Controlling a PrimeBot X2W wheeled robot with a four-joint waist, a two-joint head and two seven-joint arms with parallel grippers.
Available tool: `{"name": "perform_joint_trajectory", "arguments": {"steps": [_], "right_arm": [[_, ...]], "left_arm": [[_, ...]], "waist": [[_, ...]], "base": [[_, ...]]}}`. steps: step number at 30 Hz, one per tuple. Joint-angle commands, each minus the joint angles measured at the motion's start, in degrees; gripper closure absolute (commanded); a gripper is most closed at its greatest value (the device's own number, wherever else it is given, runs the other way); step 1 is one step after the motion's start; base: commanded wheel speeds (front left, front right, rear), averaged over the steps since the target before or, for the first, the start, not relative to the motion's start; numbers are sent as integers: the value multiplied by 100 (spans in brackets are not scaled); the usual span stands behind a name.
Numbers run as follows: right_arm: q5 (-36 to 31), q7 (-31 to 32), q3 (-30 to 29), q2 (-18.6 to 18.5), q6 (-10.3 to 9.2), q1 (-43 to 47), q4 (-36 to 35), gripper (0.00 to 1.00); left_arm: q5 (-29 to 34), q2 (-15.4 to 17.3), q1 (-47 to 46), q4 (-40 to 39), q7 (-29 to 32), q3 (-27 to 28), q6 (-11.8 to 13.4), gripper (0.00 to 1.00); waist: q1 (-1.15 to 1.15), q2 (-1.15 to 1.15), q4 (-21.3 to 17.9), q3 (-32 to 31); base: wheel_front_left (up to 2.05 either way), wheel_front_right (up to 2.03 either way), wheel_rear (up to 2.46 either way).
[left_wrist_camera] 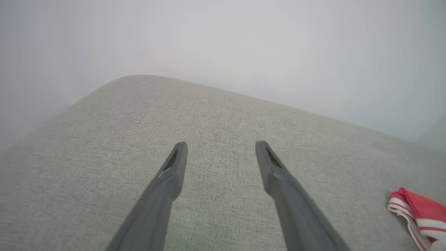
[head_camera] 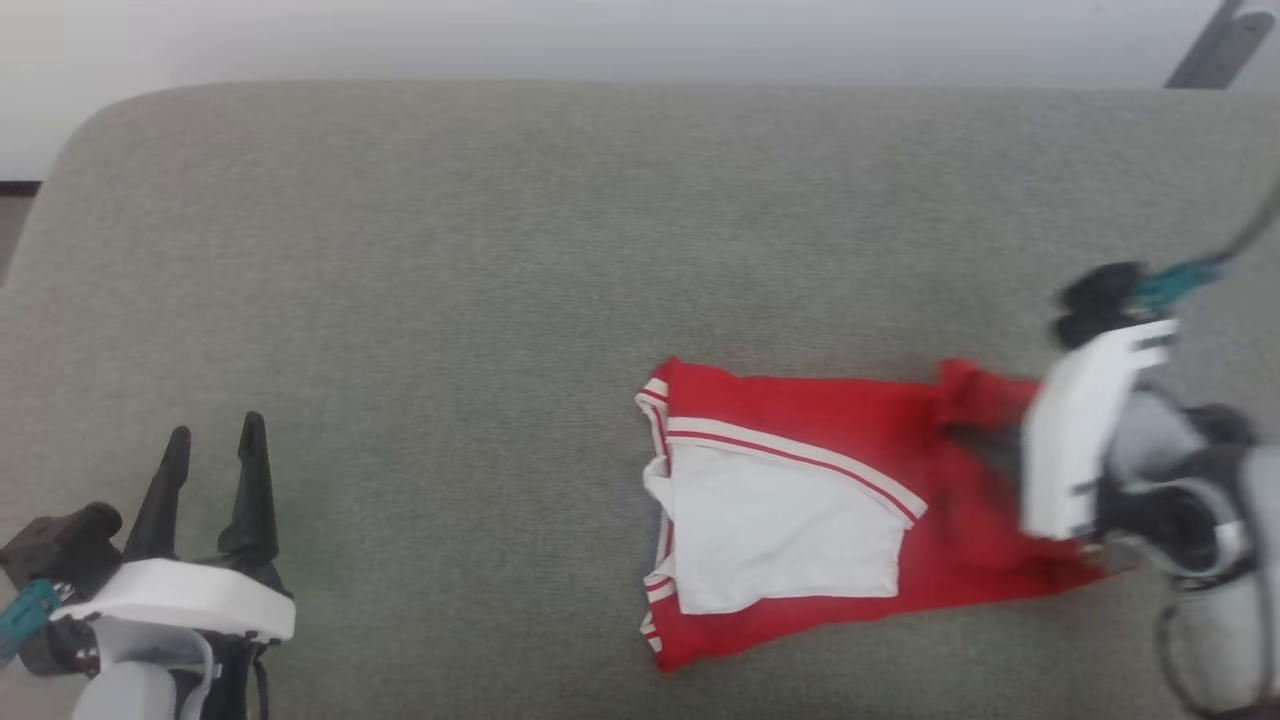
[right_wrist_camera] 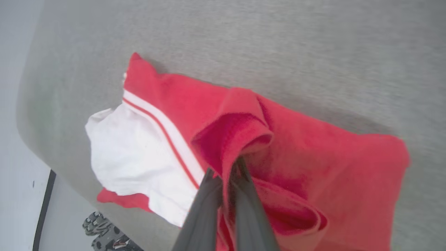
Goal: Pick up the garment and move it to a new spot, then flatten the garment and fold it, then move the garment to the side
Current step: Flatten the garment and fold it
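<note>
1. The garment [head_camera: 800, 470] is a red knit jersey shirt with a short white sleeve and white-and-red striped trim. It lies rumpled and partly doubled over on the right half of a broad grey-green woven upholstered surface [head_camera: 450, 250].
2. The white sleeve faces up at the garment's left end, with striped trim running slantwise along its upper edge and down the left border.
3. The garment's right end is gathered into a raised red fold, while the rest rests flat on the upholstery.
4. The right gripper [right_wrist_camera: 224, 172] has two long dark fingers, closed tight on that raised fold with red cloth pinched between them. In the head view its white wrist housing is blurred and covers the garment's right edge.
5. The left gripper [head_camera: 216, 425] sits at the lower left, well apart from the garment. Its fingers are spread wide and empty, above bare upholstery.
6. In the left wrist view, a striped corner of the garment shows at the lower right edge.
7. A pale, plain wall [head_camera: 600, 40] stands behind the surface's rounded far edge.
</note>
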Motion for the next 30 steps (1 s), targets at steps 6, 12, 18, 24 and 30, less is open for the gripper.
{"name": "perform_joint_trajectory", "arguments": {"steps": [6, 12, 18, 24, 30], "right_arm": [[-49, -41, 624, 420, 2, -168, 109, 100], [-116, -296, 1283, 705, 2, -443, 561, 100], [-63, -565, 1581, 831, 2, -663, 1073, 100], [66, -762, 1659, 893, 2, -815, 1299, 0], [236, -886, 1533, 685, 2, -791, 976, 0]], "left_arm": [[-116, 11, -138, 65, -24, -180, -14, 0], [-137, -18, -199, 121, -23, -366, -15, 0], [-172, -64, -289, 188, -24, -450, -15, 0], [-194, -37, -220, 197, -24, -383, -15, 0], [-130, -15, -106, 140, -24, -270, -15, 0]], "waist": [[0, 0, 328, -75], [0, 0, 616, -91], [0, 0, 796, -114], [0, 0, 748, -177], [0, 0, 522, -289]], "base": [[0, 0, 0], [0, 0, 0], [0, 0, 0], [0, 0, 0], [0, 0, 0]]}}
